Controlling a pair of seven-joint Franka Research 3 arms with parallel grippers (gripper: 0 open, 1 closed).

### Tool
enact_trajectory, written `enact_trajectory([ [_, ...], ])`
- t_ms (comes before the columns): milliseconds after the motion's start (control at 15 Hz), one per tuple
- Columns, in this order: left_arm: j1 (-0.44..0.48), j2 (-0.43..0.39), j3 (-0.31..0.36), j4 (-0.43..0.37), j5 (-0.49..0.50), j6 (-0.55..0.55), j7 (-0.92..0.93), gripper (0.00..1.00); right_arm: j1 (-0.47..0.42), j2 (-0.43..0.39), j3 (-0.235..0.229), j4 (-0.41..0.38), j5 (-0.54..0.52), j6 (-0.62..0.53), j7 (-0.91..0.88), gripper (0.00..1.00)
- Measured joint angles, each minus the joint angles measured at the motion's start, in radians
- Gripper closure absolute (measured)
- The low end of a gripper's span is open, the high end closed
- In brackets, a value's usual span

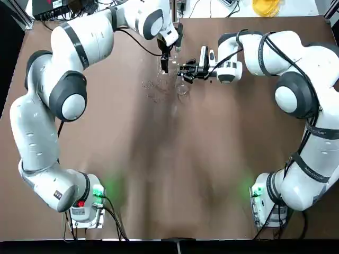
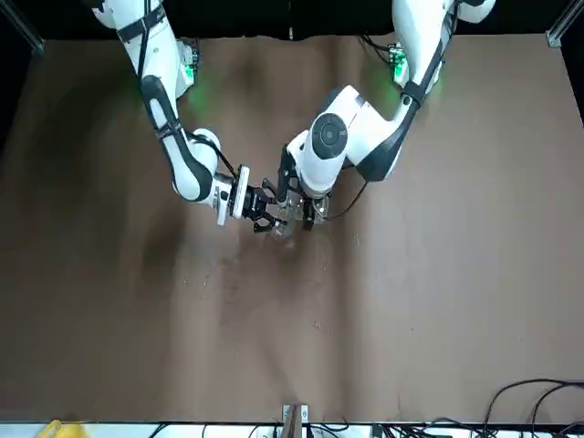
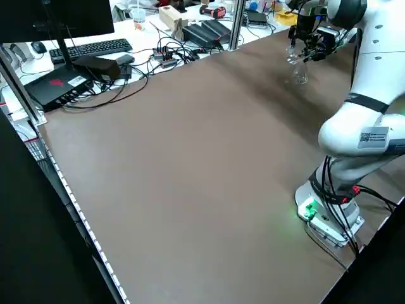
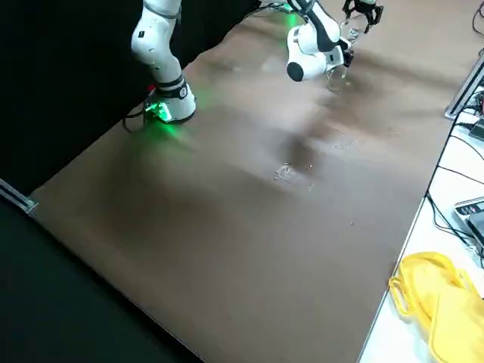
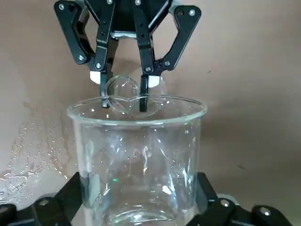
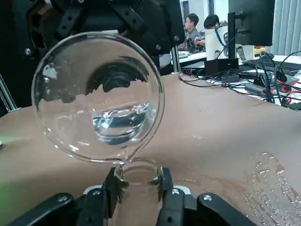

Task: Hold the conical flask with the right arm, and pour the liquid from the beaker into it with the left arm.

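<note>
the left gripper (image 5: 141, 207) has its 2 fingers clamped on the beaker (image 6: 96, 99), tipped above the flask (image 6: 138, 188), whose neck the right gripper's 2 fingers grip over the table (image 1: 159, 174). pouring seems in hand; next, tilt slowly and keep both rims lined up.

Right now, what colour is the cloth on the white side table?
Plain yellow; the right side view shows it best.
</note>
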Motion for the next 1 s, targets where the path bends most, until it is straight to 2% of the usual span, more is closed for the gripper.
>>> enact_trajectory([
  [1000, -0.026, 0.0, 0.02, 0.018, 0.047, -0.045, -0.024, 0.02, 0.005, 0.001, 0.0, -0.001, 0.0, 0.001, 0.0, 0.61],
])
